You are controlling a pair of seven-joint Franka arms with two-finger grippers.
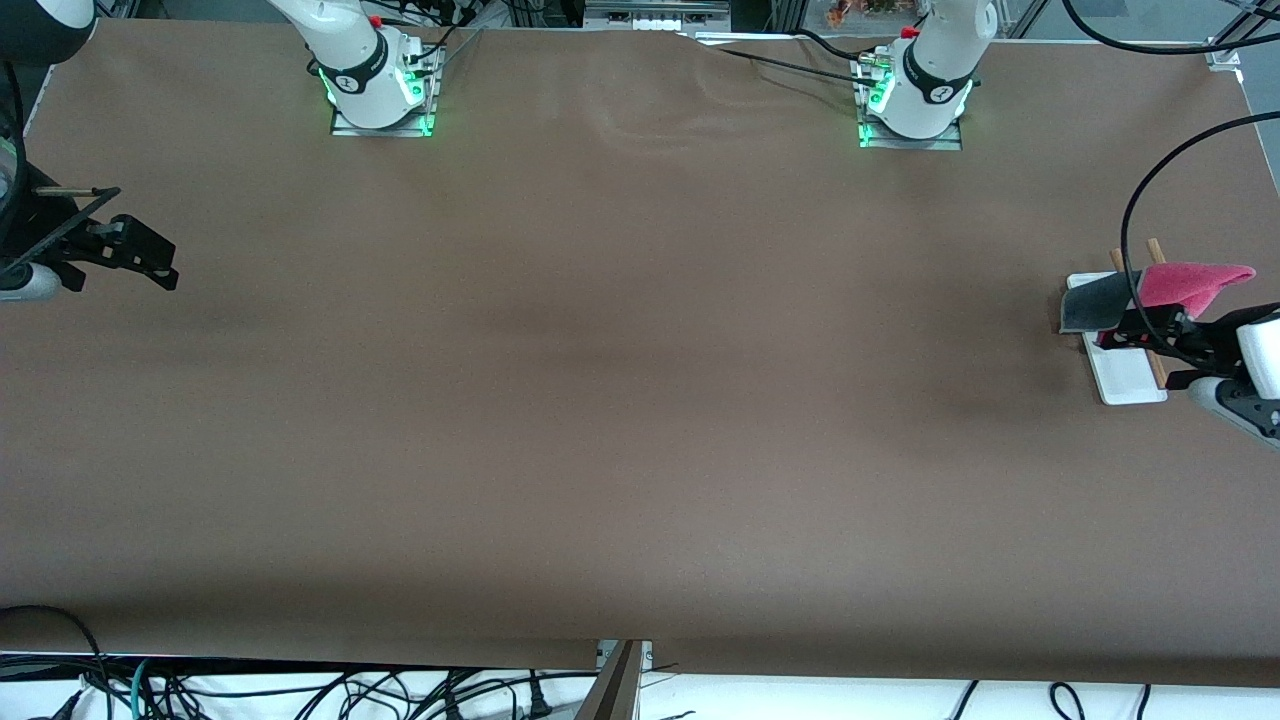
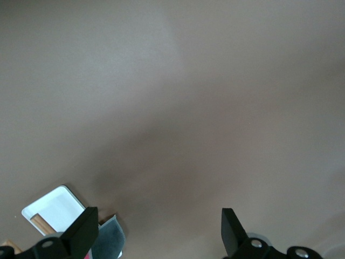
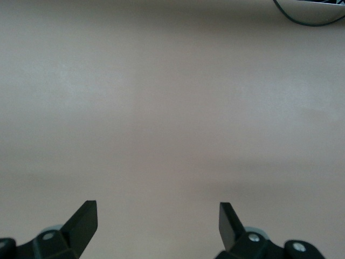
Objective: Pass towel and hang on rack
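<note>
The towel (image 1: 1195, 282) hangs over the rack's rods at the left arm's end of the table, with its pink side up and a dark grey flap (image 1: 1098, 303) drooping toward the table's middle. The rack's white base (image 1: 1130, 382) and its wooden rod tips (image 1: 1155, 248) show around it. My left gripper (image 1: 1145, 358) is open and empty, high above the table just beside the towel. The left wrist view shows the gripper (image 2: 159, 226), the grey flap (image 2: 108, 240) and the base (image 2: 54, 208). My right gripper (image 1: 150, 255) is open and empty, waiting over the right arm's end of the table (image 3: 158, 221).
A black cable (image 1: 1135, 200) arcs above the rack. The two arm bases (image 1: 380, 85) (image 1: 915, 95) stand along the edge farthest from the front camera. Brown table cover (image 1: 620, 380) spans between the grippers. Loose cables (image 1: 300, 690) lie below the near edge.
</note>
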